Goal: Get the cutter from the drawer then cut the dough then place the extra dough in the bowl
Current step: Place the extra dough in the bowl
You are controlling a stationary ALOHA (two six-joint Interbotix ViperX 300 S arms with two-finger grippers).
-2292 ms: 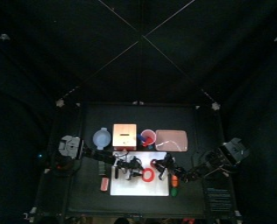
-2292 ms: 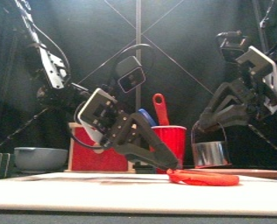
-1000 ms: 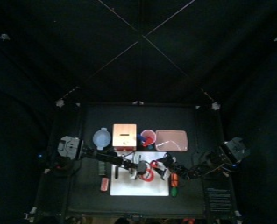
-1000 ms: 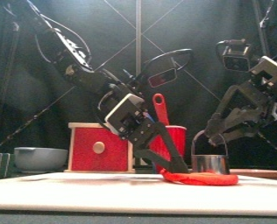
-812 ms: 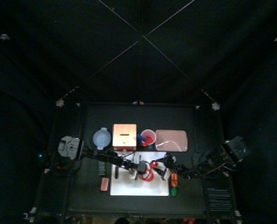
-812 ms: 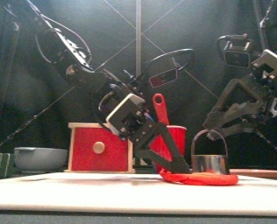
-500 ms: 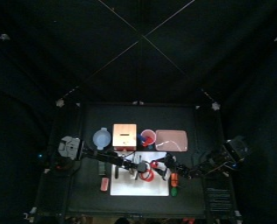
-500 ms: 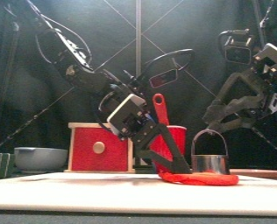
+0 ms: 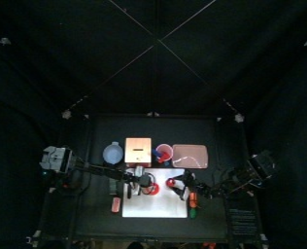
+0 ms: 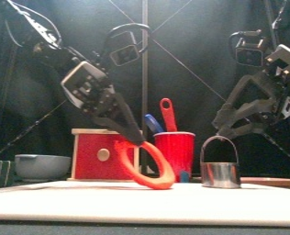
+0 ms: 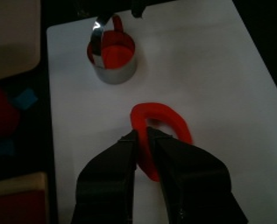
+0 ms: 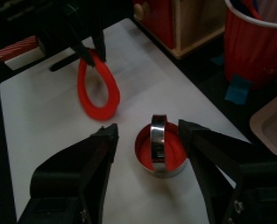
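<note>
Blue-grey two-handled bowl (image 10: 39,166) is waiting far left. Your left gripper (image 10: 137,140), low on the board a second ago, is now lifting the red dough ring (image 10: 167,171), jaws pinched on it, its bottom just at the white cutting board (image 10: 61,197). Round metal wire-handled cutter (image 10: 220,173) is keeping the disc inside. Right gripper (image 10: 233,128) is hovering above it, spread wide, empty. Scrap looks free to go to the bowl.

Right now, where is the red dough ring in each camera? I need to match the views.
Top view: dough ring over the white board, near its back edge.
Front view: dough ring hangs at centre from the left gripper.
Left wrist view: dough ring pinched at the jaw tips.
Right wrist view: dough ring past the jaws.
Shared landmark: the metal cutter, standing beside the ring.
</note>
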